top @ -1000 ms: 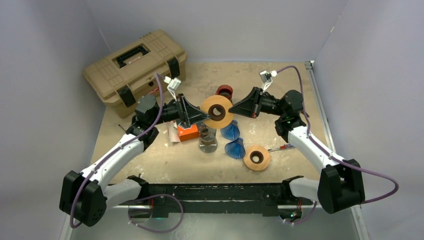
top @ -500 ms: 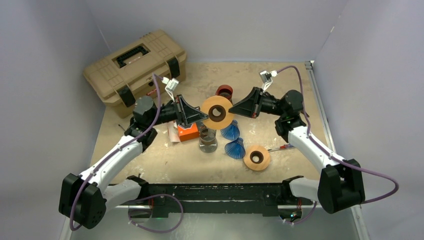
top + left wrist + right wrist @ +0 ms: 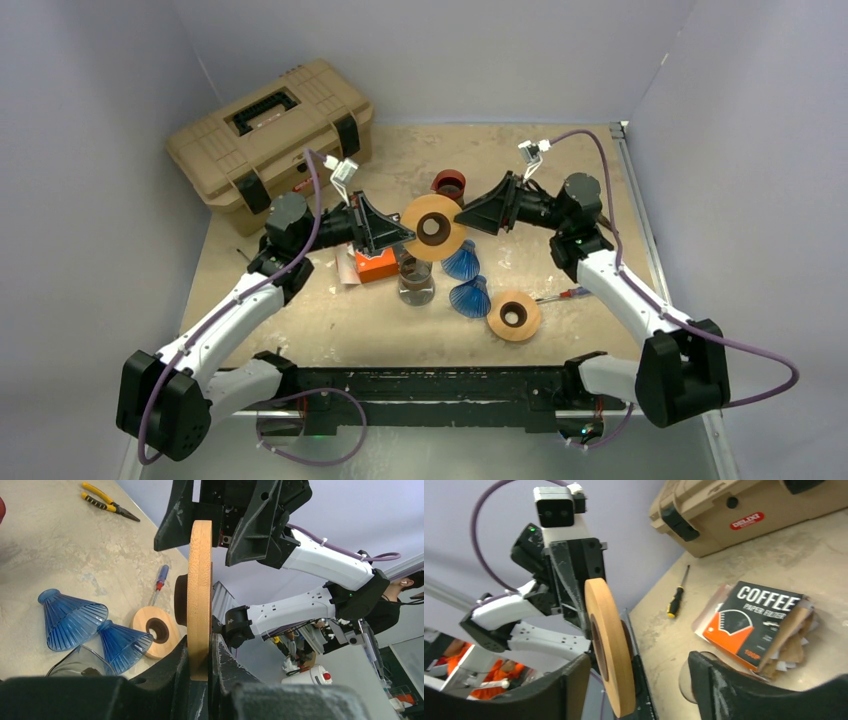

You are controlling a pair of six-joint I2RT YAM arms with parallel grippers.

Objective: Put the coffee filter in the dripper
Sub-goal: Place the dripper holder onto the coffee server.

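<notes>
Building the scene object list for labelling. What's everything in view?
toolbox: 1, tan, far left of table
held ring: 1, wood, on edge in the air, mid-table
second ring: 1, wood, flat on table, near right
drippers: 2, blue, on their sides, centre
carafe: 1, clear glass, left of drippers
filter box: 1, orange and black, beside carafe
cup: 1, red, behind held ring
red screwdriver: 1, by second ring
yellow screwdriver: 1, left of filter box
pliers: 1, yellow, on table, left wrist view only
table: 1, beige
left gripper: jaws clamped on held ring
right gripper: jaws open around ring's rim
</notes>
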